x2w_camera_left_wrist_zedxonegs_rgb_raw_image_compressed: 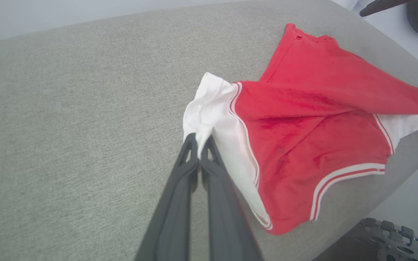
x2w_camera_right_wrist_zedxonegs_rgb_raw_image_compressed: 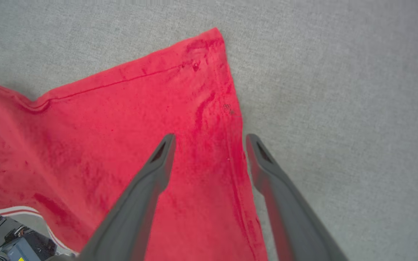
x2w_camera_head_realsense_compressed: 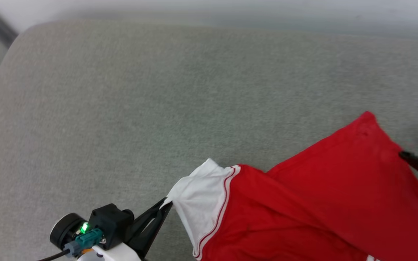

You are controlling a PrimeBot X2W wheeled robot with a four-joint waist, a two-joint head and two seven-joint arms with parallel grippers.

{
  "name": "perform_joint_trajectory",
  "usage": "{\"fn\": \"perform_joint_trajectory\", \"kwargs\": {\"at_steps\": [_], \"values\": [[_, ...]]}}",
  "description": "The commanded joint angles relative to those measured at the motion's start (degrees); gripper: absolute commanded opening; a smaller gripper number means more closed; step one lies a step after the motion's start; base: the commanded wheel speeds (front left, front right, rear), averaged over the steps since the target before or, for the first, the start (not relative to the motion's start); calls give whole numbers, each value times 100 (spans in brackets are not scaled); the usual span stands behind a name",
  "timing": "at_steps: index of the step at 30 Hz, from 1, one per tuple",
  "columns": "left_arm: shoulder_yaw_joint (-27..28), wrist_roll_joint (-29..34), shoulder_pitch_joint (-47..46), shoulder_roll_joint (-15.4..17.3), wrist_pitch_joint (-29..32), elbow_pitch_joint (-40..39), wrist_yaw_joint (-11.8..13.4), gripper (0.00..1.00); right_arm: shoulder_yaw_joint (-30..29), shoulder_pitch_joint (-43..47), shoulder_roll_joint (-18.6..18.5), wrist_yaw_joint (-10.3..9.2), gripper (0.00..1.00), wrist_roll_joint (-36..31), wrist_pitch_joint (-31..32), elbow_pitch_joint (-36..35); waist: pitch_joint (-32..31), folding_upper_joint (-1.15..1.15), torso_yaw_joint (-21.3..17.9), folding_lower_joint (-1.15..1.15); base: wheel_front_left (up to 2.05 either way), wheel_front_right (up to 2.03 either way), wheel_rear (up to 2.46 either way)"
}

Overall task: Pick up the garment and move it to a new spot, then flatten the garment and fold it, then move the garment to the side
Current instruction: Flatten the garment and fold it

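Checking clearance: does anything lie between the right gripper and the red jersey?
Nothing visible: the open right gripper straddles an edge of the red jersey shirt with white sleeves on the grey fabric cushion.

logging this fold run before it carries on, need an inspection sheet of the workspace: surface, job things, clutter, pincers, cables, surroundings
surface: grey fabric cushion, rounded corners
job's things: garment, red, rumpled and lapped over itself at the near right
clutter: nothing seen
grippers: left pincer shut on the white sleeve; right pincer open, straddling the garment's red side edge, gripping nothing
cables: dark cable with teal plug at the left wrist
surroundings: pale wall behind; ridged dark part beside the cushion
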Motion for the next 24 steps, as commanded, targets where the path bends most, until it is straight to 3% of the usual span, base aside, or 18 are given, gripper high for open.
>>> {"fn": "perform_joint_trajectory", "kwargs": {"at_steps": [1,8,18,19,20,24], "values": [[-35,85,-154,-41,29,-68,-45,0,126,-326,44,-2,100,-196,130,196,383,0,351,-1,0,0,0],[-227,287,-523,-315,73,-127,-199,0,654,-1241,5,-2,100,-936,336,1327,896,0,908,-1,0,0,0],[-340,321,-662,-468,34,31,-303,0,1040,-946,-113,-6,100,-1075,322,2264,1063,0,1238,-1,0,0,0],[-344,314,-664,-475,31,46,-309,0,1105,-882,-126,-6,43,-1053,319,2303,1061,0,1248,-1,0,0,0],[-349,308,-668,-480,31,62,-315,0,1147,-837,-138,-6,0,-1043,290,2336,1050,0,1256,-1,0,0,0],[-350,278,-633,-455,35,133,-309,0,1185,-845,-202,-5,0,-943,131,2406,917,0,1212,-1,0,0,0]]}}
